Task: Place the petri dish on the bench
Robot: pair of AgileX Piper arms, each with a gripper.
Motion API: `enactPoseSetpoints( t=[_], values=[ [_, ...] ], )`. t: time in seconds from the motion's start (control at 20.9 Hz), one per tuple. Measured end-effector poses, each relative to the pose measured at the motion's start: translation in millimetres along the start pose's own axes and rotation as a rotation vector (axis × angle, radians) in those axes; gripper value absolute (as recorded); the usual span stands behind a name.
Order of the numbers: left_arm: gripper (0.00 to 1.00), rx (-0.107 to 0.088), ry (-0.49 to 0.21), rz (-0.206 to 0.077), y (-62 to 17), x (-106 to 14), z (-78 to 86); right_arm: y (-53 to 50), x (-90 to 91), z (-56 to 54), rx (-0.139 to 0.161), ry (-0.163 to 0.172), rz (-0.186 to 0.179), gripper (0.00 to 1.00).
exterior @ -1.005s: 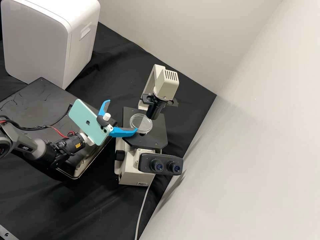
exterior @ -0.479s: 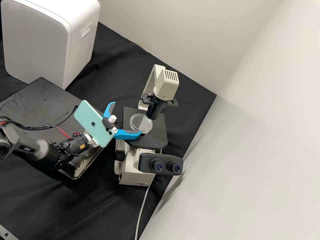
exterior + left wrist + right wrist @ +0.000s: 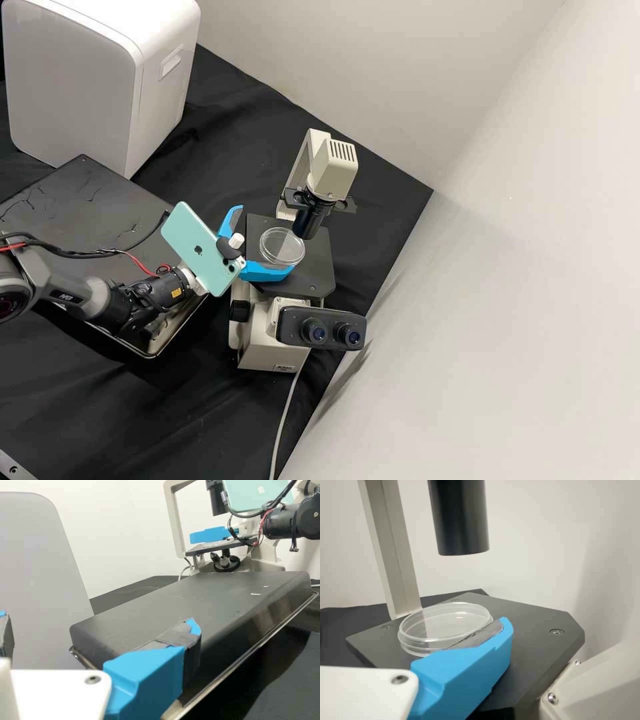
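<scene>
Right gripper (image 3: 267, 241) is straddling the clear round plastic petri dish (image 3: 282, 245), blue fingers spread wide, nothing pinched. Dish is sitting on the flat black microscope stage (image 3: 319, 267). The low side approach is likely dodging the dark cylindrical condenser (image 3: 308, 220) overhead.

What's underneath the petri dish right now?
The microscope's black stage; the petri dish rests flat on it. A blue finger of the right gripper lies beside its rim. Whether a stage opening sits beneath cannot be made out.

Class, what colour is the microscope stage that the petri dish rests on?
The stage is black, clearest in the right wrist view.
</scene>
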Motion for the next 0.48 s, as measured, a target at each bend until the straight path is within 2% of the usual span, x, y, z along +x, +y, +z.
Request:
enactPoseSetpoints(
  t=[0.34, 0.48],
  values=[
    [1.00, 0.000, -0.011, -0.001, -0.1, -0.5, 1.8, -7.0, 16.5, 1.2, -0.005, -0.011, -0.028, 1.00],
    [1.00, 0.001, -0.011, -0.002, -0.4, -0.4, 1.8, -8.8, 23.4, 3.3, -0.045, -0.011, -0.030, 1.00]
  ],
)
